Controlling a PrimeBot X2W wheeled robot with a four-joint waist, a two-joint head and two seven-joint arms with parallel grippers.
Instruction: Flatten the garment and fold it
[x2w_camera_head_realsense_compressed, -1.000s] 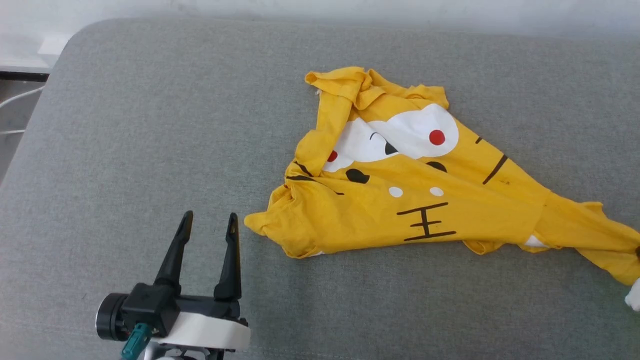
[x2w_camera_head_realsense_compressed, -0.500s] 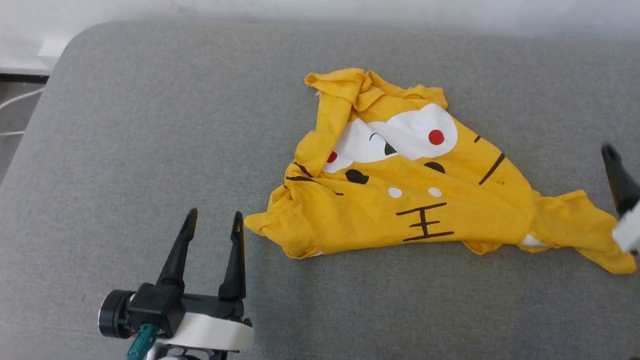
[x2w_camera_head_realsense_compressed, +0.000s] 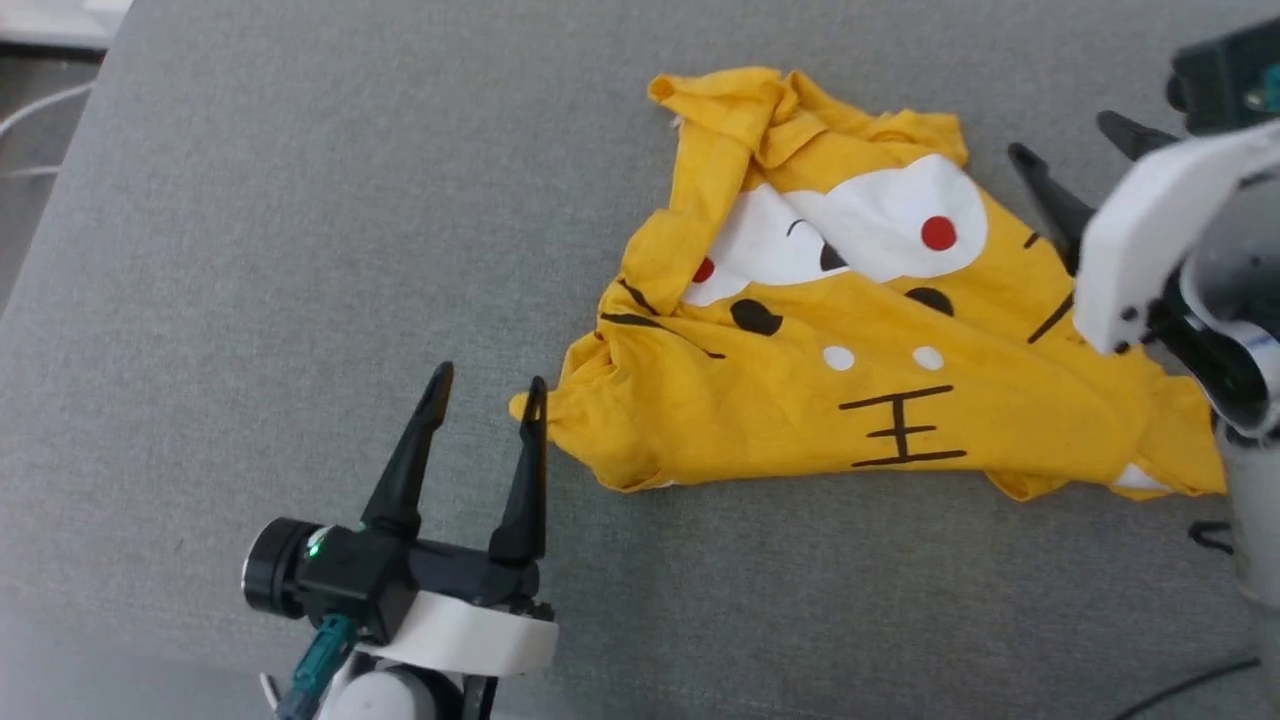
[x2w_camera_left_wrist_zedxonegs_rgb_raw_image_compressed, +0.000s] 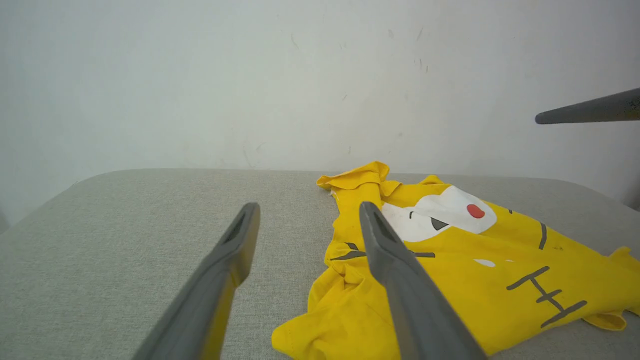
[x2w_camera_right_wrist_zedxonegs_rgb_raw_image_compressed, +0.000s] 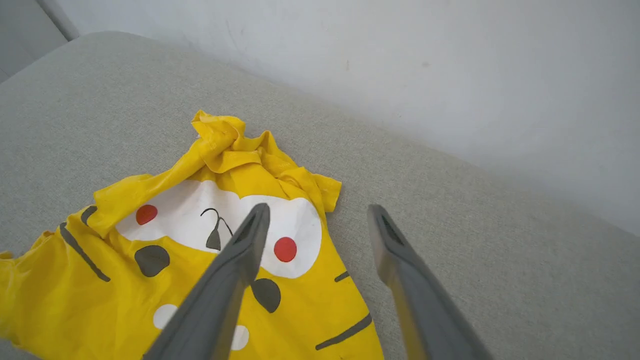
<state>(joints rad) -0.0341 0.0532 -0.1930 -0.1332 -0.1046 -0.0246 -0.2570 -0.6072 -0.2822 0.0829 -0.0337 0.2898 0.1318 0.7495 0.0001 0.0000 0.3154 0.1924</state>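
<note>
The garment (x2w_camera_head_realsense_compressed: 860, 340) is a bright yellow T-shirt lying crumpled in a rough triangle on the grey cushion, printed side up with a white face patch, red dots and black stripes; it also appears as the garment (x2w_camera_left_wrist_zedxonegs_rgb_raw_image_compressed: 450, 265) and the garment (x2w_camera_right_wrist_zedxonegs_rgb_raw_image_compressed: 200, 240) in the wrist views. My left gripper (x2w_camera_head_realsense_compressed: 488, 385) stands open just left of the shirt's near-left corner, its right finger at that tip. My right gripper (x2w_camera_head_realsense_compressed: 1065, 138) hangs open above the shirt's right edge, holding nothing. In its own view the right gripper (x2w_camera_right_wrist_zedxonegs_rgb_raw_image_compressed: 317, 212) has one finger over the face patch and one over bare cushion.
The grey cushion (x2w_camera_head_realsense_compressed: 250, 250) spreads wide to the left and front of the shirt. A pale wall (x2w_camera_left_wrist_zedxonegs_rgb_raw_image_compressed: 250, 75) rises behind it. A floor strip with a white cable (x2w_camera_head_realsense_compressed: 40, 110) lies past the cushion's far left corner. A dark cable (x2w_camera_head_realsense_compressed: 1190, 685) runs at the lower right.
My right gripper has let go of the shirt's right end, opened and risen toward the far right. That stretched end has slackened back. The head camera has tilted down; the left gripper edged toward the shirt's corner.
</note>
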